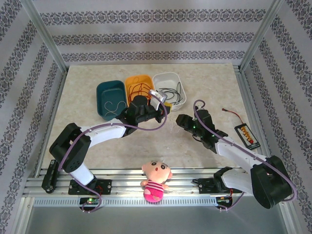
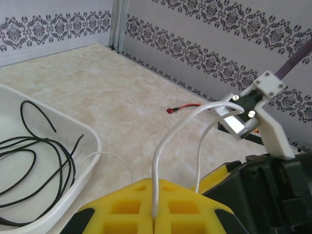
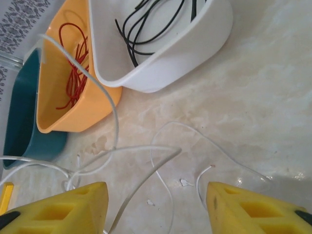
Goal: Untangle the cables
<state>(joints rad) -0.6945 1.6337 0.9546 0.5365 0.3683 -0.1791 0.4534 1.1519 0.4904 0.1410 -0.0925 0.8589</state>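
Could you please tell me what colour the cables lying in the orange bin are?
The cables are red, clearest in the right wrist view.

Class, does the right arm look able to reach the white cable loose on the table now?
Probably yes: the right hand is open, and the white cable lies uncovered on the table just ahead of it.

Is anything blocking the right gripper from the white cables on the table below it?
Nothing visible does: the white cables lie loose on the table directly below the open right gripper.
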